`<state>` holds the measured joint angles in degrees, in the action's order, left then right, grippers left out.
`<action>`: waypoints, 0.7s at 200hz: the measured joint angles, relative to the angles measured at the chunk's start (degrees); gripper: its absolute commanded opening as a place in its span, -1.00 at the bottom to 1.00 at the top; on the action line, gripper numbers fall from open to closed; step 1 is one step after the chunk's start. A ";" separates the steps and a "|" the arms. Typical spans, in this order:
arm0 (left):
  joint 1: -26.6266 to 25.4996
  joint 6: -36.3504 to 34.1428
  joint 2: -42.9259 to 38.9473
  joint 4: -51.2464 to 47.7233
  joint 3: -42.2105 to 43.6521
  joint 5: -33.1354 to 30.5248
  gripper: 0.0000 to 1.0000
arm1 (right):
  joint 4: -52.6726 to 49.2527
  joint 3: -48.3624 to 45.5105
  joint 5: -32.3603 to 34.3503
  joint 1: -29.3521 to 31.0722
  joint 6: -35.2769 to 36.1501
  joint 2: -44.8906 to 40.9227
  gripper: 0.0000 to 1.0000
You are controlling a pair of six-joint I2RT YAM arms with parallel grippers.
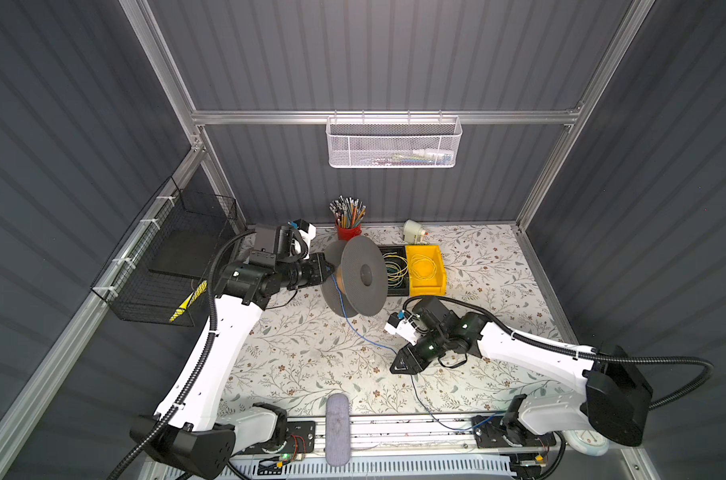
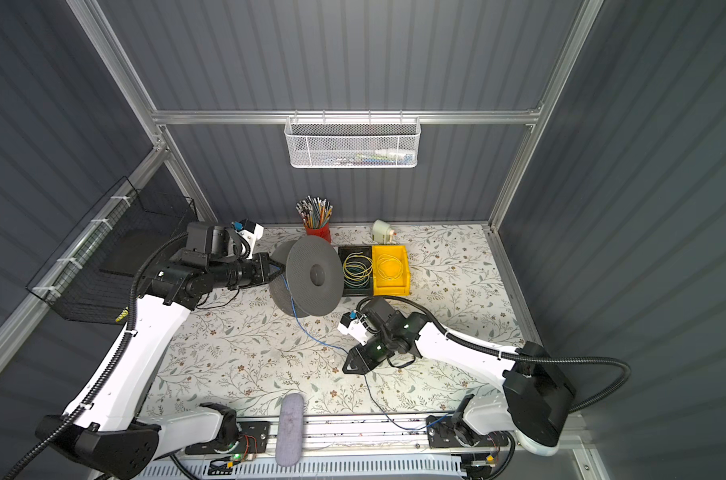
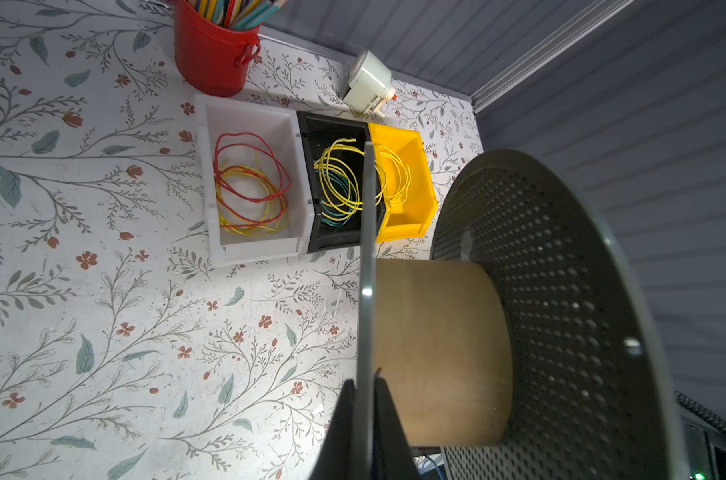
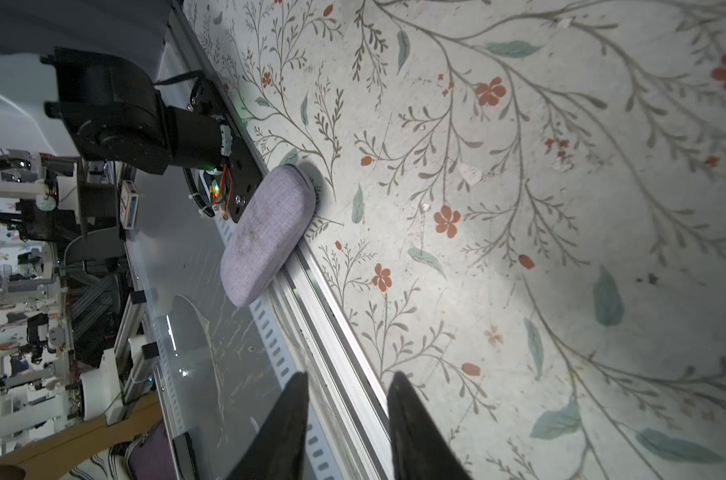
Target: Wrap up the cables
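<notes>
The cable is a thin blue wire (image 1: 365,338) (image 2: 317,340). It runs from the grey spool (image 1: 363,274) (image 2: 315,274) down across the table, passes under my right gripper (image 1: 396,365) (image 2: 348,365), and ends at the right arm's base. The spool is held up above the table, with a bare cardboard core (image 3: 440,353) between two perforated flanges. My left gripper (image 1: 326,270) (image 3: 367,382) is shut on the thin edge of the near flange. In the right wrist view, my right gripper (image 4: 350,376) hangs open above the table's front rail with nothing between its fingers.
Behind the spool stand a white bin (image 3: 253,120) of red and yellow wires, a black bin (image 1: 394,249) and a yellow bin (image 1: 425,286). A red pencil cup (image 1: 348,230) and a small white device (image 1: 413,230) stand at the back. A lilac case (image 1: 338,428) (image 4: 265,237) lies on the front rail.
</notes>
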<state>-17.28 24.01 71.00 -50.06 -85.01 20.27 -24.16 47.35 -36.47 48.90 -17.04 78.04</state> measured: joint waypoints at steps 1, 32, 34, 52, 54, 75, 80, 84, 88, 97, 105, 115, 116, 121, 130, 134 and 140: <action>0.04 0.00 0.00 0.00 -0.04 0.00 -1.00 | 0.09 -0.04 -0.04 0.00 -0.09 0.02 -0.26; 1.33 0.02 0.15 0.48 -2.75 -0.04 -1.00 | 1.60 -2.40 -1.27 0.00 -1.09 -0.15 -0.25; 1.38 0.02 0.17 0.48 -2.91 -0.04 -1.00 | 1.66 -2.56 -1.29 0.00 -1.14 -0.15 -0.26; 2.34 0.04 0.87 0.81 -4.98 -0.04 -1.00 | 1.95 -3.69 -1.29 0.00 -1.62 -0.57 -0.32; 2.47 0.02 0.98 0.85 -5.20 -0.04 -1.00 | 1.95 -3.87 -1.29 0.00 -1.60 -0.70 -0.33; 3.93 0.04 1.73 1.44 -6.60 0.26 -1.00 | 1.51 -5.35 -0.83 0.00 -1.95 -2.34 -0.46; 4.33 0.04 1.79 1.53 -6.67 0.39 -1.00 | 1.25 -5.57 -0.61 -0.02 -2.03 -2.75 -0.52; 4.72 0.07 1.79 1.62 -6.67 0.50 -1.00 | 1.03 -5.64 -0.37 -0.07 -2.10 -3.06 -0.57; 5.09 0.04 1.79 1.66 -6.67 0.59 -1.00 | 0.70 -5.68 -0.13 -0.17 -1.77 -3.37 -0.63; 5.92 0.04 1.79 1.55 -6.71 0.85 -1.00 | 0.11 -5.68 0.26 -0.46 -1.95 -3.82 -0.76; 6.71 -0.04 1.79 1.18 -6.93 1.05 -1.00 | -0.31 -5.64 0.70 -1.01 -1.92 -4.11 -0.85; 7.76 -0.52 1.77 0.39 -7.30 1.36 -1.00 | -1.07 -5.51 1.18 -2.40 -1.01 -4.17 -0.97; 7.82 -0.55 1.77 0.33 -7.32 1.40 -1.00 | -1.16 -5.49 1.16 -2.49 -1.16 -4.17 -0.98; 8.33 -0.87 1.73 -0.26 -7.65 1.55 -1.00 | -1.40 -5.40 1.44 -3.32 -0.61 -4.15 -1.00; 8.90 -1.22 1.51 -0.94 -7.89 2.01 -1.00 | -2.12 -5.05 1.68 -5.29 -0.52 -4.02 -1.00; 9.07 -1.40 1.29 -1.09 -7.89 2.25 -1.00 | -2.71 -4.63 1.79 -6.32 -0.20 -3.85 -1.00; 9.20 -1.64 0.94 -1.40 -7.89 2.97 -1.00 | -3.85 -3.67 1.92 -8.20 0.15 -3.41 -1.00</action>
<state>-8.08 22.37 71.94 -51.46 -92.90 23.24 -28.01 43.68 -34.54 40.71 -16.88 74.63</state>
